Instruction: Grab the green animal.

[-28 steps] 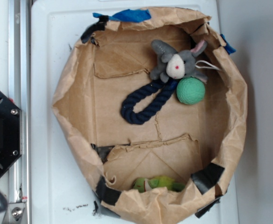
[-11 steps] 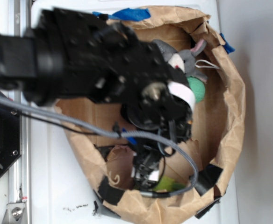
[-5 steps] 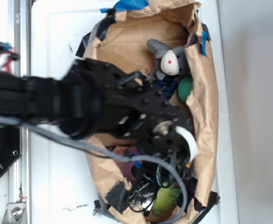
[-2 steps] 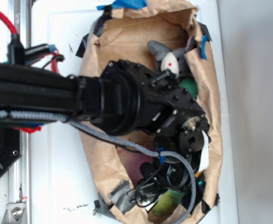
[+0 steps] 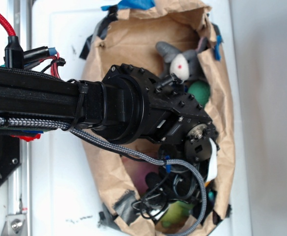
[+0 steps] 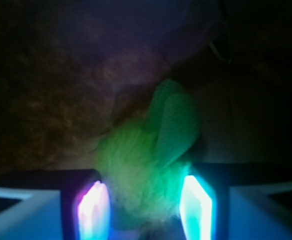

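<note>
Green animal (image 6: 151,165) sat low in brown paper bag (image 5: 224,123), at bag's bottom end. Fingers (image 6: 147,210) stood partly open, one on each side of toy's fuzzy body, pads (image 6: 196,202) right beside fur. Could not tell if they squeezed it. Black arm (image 5: 133,113) reached across bag. Grey plush (image 5: 180,61) and teal ball (image 5: 200,91) lay at bag's top end, touching. Bag rested on white bench (image 5: 55,172).
</note>
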Robot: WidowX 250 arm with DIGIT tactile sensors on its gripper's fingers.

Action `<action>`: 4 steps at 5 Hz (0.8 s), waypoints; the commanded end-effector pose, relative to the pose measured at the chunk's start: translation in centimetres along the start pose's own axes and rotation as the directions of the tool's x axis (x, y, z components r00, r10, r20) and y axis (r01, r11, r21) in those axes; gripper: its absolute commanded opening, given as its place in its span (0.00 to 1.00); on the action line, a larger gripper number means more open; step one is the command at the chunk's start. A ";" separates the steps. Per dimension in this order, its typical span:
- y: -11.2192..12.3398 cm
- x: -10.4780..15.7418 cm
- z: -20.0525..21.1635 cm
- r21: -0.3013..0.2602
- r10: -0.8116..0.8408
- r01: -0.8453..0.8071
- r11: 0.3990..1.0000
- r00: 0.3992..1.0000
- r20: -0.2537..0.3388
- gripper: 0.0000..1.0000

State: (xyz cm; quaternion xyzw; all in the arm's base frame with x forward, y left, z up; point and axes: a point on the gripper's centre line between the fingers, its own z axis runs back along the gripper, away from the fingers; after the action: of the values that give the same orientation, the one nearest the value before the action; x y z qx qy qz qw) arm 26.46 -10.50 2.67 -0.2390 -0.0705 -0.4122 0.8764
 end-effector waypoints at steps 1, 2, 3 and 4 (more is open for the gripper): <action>-0.1 -1.3 1.0 0.067 0.088 -0.088 0.994 0.996 0.001 0.00; 1.1 -2.5 4.1 0.155 0.179 -0.182 0.971 0.983 0.039 0.00; 2.4 -4.2 6.7 0.253 0.293 -0.307 0.917 0.952 0.093 0.00; 2.9 -4.8 8.7 0.302 0.348 -0.371 0.878 0.929 0.127 0.00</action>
State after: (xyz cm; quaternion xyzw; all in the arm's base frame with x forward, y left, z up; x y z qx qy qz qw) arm 26.12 -1.56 6.00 -0.1305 -0.0918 -0.2229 0.9617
